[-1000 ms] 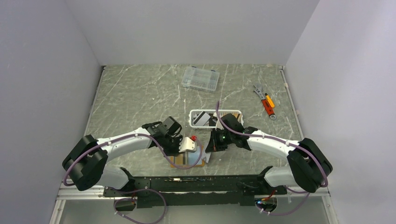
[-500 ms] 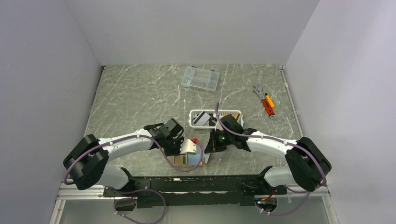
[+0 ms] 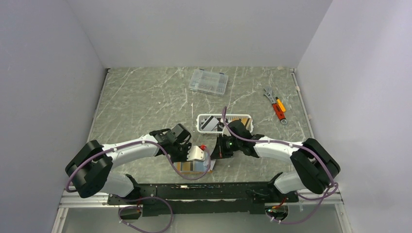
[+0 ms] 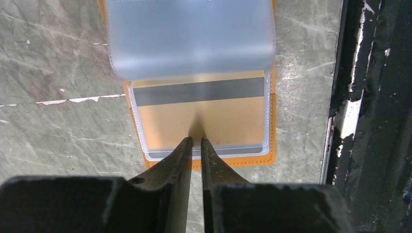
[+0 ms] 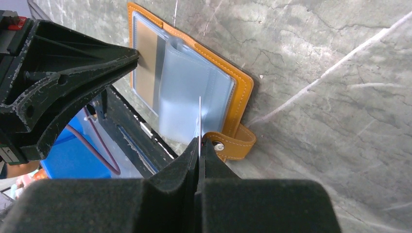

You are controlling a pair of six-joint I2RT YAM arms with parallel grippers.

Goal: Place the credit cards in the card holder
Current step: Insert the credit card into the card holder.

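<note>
The right end effector (image 5: 199, 145), clamped on a thin pale plastic card (image 5: 199, 119) held edge-on, has swung in. The card's tip now meets the clear sleeves of the open orange leather card holder (image 5: 241, 85), lying on the counter (image 5: 316, 58) just ahead. The left end effector (image 4: 195, 141), narrowed to a slit, rests at the pocket holding a gold-brown card (image 4: 204, 121). Insertion looks imminent.

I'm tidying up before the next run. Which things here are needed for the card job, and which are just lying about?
For the job: card holder, gold card already in it, thin card in the right gripper, cards in the basket.
Lying about: clear box, wrench, orange-handled tool.
</note>
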